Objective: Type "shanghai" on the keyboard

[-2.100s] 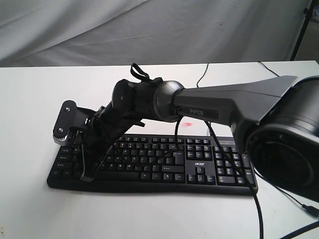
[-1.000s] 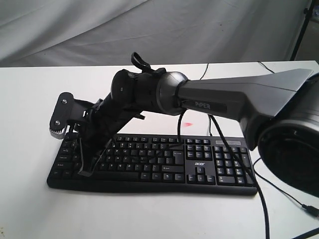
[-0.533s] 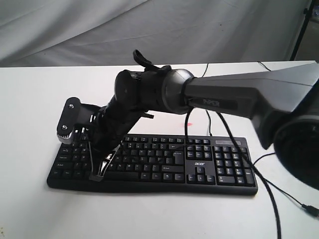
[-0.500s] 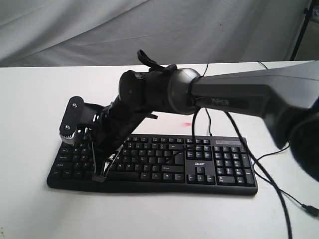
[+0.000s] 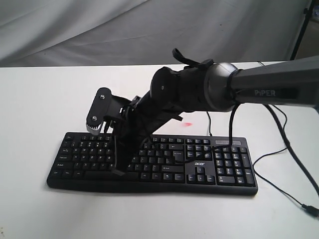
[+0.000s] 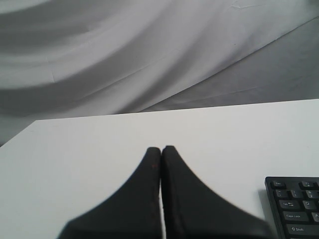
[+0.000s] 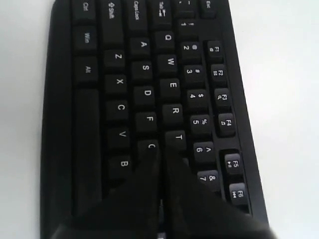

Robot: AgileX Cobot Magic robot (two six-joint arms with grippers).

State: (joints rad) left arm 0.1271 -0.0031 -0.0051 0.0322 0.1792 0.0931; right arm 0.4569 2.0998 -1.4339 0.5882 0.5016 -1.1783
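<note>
Exterior view, keyboard (image 5: 164,175): lies flat on the white table (image 5: 40,99). Its long axis runs left to right across the view, with the number pad (image 5: 232,167) at the right end and the letters toward the left.
Exterior view, right gripper (image 5: 118,171): the arm comes in from the right and reaches across the middle. The fingers are pressed together with no gap and hold nothing. The tips point down at the letter rows, left of the keyboard's centre. Whether they touch a key cannot be told.
Exterior view, left arm: not in sight.
Left wrist view, left gripper (image 6: 160,148): the fingers are closed flat against each other, empty, over bare table (image 6: 75,144).
Left wrist view, keyboard (image 6: 296,209): only one corner shows. It lies off to one side of the fingers and apart from them.
Right wrist view, right gripper (image 7: 160,162): the fingers are together. The tips sit over the home row just past the F key (image 7: 149,118) and beside the T key (image 7: 178,137).
Right wrist view, keyboard (image 7: 119,79): the row A, S, D, F runs in line with the closed fingers. The keys just behind the tips are hidden beneath the fingers.
Governing relation: the right arm is the nearer one. The next letter probably calls for a short shift along the row, along the fingers' own line.
</note>
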